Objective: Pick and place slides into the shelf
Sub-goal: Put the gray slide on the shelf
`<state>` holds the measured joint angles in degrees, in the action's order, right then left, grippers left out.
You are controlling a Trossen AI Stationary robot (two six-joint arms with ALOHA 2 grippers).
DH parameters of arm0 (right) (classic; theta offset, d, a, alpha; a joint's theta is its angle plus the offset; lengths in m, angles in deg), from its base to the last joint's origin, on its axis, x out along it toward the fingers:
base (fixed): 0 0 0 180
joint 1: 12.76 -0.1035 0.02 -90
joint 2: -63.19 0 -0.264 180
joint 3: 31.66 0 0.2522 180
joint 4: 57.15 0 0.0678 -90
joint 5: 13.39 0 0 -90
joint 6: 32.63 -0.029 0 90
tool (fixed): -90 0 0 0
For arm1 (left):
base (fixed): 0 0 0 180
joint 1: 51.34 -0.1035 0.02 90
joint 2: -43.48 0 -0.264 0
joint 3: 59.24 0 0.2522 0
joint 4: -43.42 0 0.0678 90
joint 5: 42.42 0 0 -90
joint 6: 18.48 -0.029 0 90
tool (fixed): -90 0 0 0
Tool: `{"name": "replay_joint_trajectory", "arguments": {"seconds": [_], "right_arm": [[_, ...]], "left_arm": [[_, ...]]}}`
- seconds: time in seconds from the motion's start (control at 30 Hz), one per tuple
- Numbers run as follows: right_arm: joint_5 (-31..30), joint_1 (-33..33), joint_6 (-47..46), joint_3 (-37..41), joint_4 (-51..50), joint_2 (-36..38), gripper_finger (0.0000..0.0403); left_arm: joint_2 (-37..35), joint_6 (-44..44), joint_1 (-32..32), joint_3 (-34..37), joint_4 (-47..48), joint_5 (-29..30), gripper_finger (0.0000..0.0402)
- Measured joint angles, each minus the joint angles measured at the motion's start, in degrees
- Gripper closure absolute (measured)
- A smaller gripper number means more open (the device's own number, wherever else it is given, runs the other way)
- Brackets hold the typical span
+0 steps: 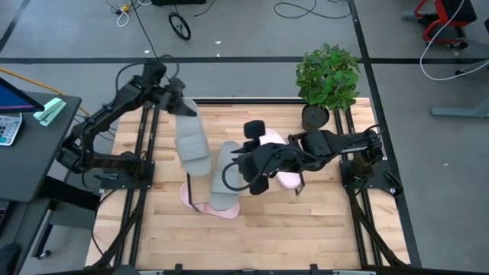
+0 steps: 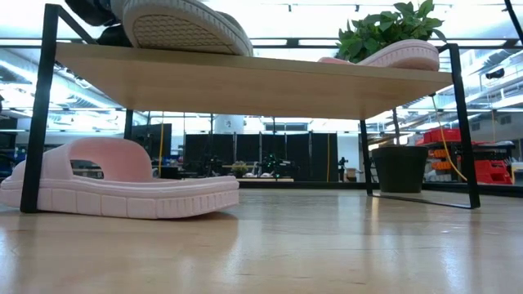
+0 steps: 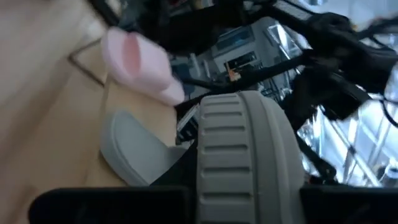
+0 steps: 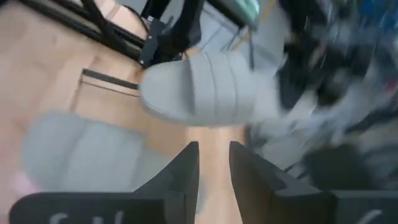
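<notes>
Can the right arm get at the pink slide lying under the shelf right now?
Probably not easily. The pink slide lies on the table beneath the shelf board, and the right gripper hovers above that board, which already carries a grey slide.

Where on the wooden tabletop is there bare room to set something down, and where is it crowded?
Free: the near strip of the tabletop in front of the slides, between the arm bases. Crowded: the middle, where grey slides, pink slides and right gripper cluster.

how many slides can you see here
4. One grey slide is held by the left gripper. A second grey slide lies beside it. One pink slide sits on the shelf, and another pink slide is underneath it. None seem hidden.
</notes>
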<state>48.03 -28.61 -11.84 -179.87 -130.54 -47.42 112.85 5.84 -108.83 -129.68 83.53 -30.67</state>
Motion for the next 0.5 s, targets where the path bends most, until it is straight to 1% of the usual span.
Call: {"name": "replay_joint_trajectory", "arguments": {"seconds": [0.1, 0.2, 0.37, 0.5], "right_arm": [[-0.01, 0.04, 9.06, 0.00, 5.24, -0.45, 0.0298], [1.12, -0.02, 14.54, 0.00, 8.89, -1.56, 0.0283], [3.49, -0.05, 15.35, 0.01, 9.77, -3.29, 0.0244], [4.49, -0.29, 12.52, 0.04, 9.62, -4.40, 0.0212]], "left_arm": [[0.00, 5.35, 3.92, 0.00, -0.62, 4.19, 0.0347], [-0.02, 11.11, 7.22, 0.02, -2.56, 7.25, 0.0347], [-0.02, 21.09, 10.77, 0.04, -5.83, 13.02, 0.0347], [-0.02, 28.91, 12.68, 0.07, -11.40, 14.76, 0.0347]]}}
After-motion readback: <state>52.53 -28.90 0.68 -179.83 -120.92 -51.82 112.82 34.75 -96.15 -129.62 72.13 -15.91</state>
